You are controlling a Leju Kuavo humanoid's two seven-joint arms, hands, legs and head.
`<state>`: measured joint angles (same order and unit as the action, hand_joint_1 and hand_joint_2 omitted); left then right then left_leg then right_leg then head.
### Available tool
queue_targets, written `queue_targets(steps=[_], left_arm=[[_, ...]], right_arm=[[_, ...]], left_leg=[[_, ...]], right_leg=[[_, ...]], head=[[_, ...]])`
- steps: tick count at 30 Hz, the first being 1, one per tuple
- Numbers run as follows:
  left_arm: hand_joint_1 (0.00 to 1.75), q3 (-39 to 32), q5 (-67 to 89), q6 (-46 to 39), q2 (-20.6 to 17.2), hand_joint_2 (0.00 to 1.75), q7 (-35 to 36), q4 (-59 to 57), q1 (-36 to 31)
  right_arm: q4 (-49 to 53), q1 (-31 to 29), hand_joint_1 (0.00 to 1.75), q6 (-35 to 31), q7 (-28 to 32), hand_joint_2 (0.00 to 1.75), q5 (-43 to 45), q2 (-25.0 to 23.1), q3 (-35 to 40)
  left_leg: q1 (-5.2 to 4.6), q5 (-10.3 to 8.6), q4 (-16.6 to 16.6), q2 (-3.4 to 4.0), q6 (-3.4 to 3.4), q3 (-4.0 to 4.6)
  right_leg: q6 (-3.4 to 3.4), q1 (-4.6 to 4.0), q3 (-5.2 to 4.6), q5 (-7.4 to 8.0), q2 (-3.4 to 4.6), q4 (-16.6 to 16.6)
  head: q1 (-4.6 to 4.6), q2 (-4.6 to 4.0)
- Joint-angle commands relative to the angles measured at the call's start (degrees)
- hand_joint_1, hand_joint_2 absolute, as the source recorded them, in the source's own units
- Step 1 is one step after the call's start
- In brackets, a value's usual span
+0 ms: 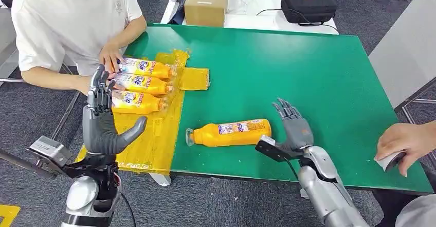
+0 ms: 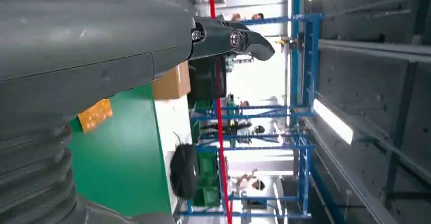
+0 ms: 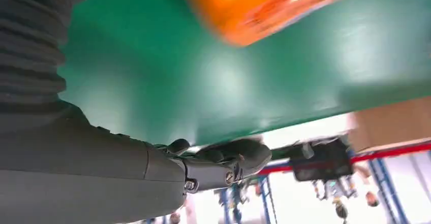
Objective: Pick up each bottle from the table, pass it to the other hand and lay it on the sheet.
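An orange bottle [image 1: 231, 133] lies on its side on the green table [image 1: 288, 67], cap end toward the yellow sheet [image 1: 154, 134]; the right wrist view shows its blurred orange base [image 3: 264, 5]. Three more orange bottles [image 1: 141, 85] lie side by side on the sheet. My right hand [image 1: 294, 124] hovers just right of the lone bottle, fingers spread, holding nothing. My left hand [image 1: 103, 121] is raised over the sheet's left edge, fingers up and apart, empty. The left wrist view has its thumb [image 2: 228, 38].
A person in a white shirt [image 1: 67, 21] sits at the table's left, a hand [image 1: 110, 57] touching the top bottle. Another person's hand [image 1: 406, 144] rests at the right edge. A cardboard box [image 1: 206, 4] and black case [image 1: 308, 5] stand behind.
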<state>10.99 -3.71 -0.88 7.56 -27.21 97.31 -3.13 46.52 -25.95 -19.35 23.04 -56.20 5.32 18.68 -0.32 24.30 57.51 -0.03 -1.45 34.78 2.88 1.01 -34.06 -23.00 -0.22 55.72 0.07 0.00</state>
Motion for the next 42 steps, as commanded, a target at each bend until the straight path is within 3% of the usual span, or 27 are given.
queue_targets(steps=[1, 7, 20, 27, 32, 37, 41, 42], left_arm=[[0.0, 2.9, -1.0, 0.9, -0.5, 1.75, 1.6, -8.7, -4.3], [0.0, 3.5, -2.5, 1.7, 0.0, 1.75, 0.8, -11.7, -6.4], [0.0, 3.1, -3.1, 1.6, -0.7, 1.75, 1.9, -12.5, -5.4], [0.0, 1.2, -2.3, 1.5, -0.2, 1.75, 3.5, -10.5, -2.4], [0.0, -0.4, -1.6, 2.3, 0.0, 1.75, 4.4, -7.6, 0.1], [0.0, -2.3, -0.5, 2.9, 0.7, 1.75, 5.1, -5.5, 2.5], [0.0, -3.1, -0.5, 3.0, 1.1, 1.75, 5.1, -6.2, 2.6], [0.0, -3.2, -0.5, 3.0, 1.2, 1.75, 5.1, -6.7, 2.3]], right_arm=[[-15.2, -9.7, 0.0, 4.8, 1.4, 1.75, 2.9, -6.0, 5.0], [-20.1, -12.7, 0.0, 9.1, 2.5, 1.75, 5.7, -10.8, 9.0], [-23.1, -12.9, 0.0, 13.4, -0.8, 1.75, 6.2, -8.4, 11.6], [-29.1, -17.9, 0.0, 21.9, -18.5, 1.75, -0.9, -9.9, 19.9], [-27.6, -18.2, 0.0, 17.6, -22.1, 1.75, -4.1, -10.3, 22.8], [-26.7, -19.0, 0.0, 17.7, -26.4, 1.75, -8.4, -10.6, 26.3], [-26.9, -18.8, 0.0, 18.6, -25.6, 1.75, -7.7, -10.7, 25.6], [-26.8, -18.8, 1.2, 18.5, -24.6, 1.75, -7.5, -10.5, 25.6]], left_leg=[[0.02, 0.06, 0.0, 0.1, 0.04, -0.16], [0.08, 0.09, 0.0, 0.04, 0.15, -0.13], [0.06, 0.04, 0.0, -0.18, 0.11, -0.1], [0.03, 0.03, 0.0, -0.03, 0.1, -0.1], [0.1, 0.04, 0.0, -0.18, 0.11, -0.29], [0.09, 0.1, 0.0, -0.01, 0.14, -0.33], [0.07, 0.04, 0.0, -0.14, 0.12, -0.25], [0.09, 0.07, 0.0, -0.14, 0.16, -0.33]], right_leg=[[-0.1, -0.03, 0.12, -0.01, 0.1, 0.0], [-0.14, -0.06, 0.17, -0.06, 0.15, 0.0], [-0.1, -0.05, 0.17, -0.08, -0.07, 0.0], [-0.09, -0.02, 0.12, -0.03, 0.07, 0.0], [-0.12, -0.08, 0.34, -0.07, -0.04, 0.0], [-0.14, -0.07, 0.37, -0.08, 0.1, 0.0], [-0.12, -0.06, 0.32, -0.07, -0.03, 0.0], [-0.16, -0.08, 0.38, -0.1, -0.03, 0.0]], head=[[0.0, 0.0], [0.0, 0.0], [0.02, 0.0], [0.0, 0.0], [0.0, 0.0], [0.0, 0.0], [0.0, 0.0], [0.0, 0.0]])
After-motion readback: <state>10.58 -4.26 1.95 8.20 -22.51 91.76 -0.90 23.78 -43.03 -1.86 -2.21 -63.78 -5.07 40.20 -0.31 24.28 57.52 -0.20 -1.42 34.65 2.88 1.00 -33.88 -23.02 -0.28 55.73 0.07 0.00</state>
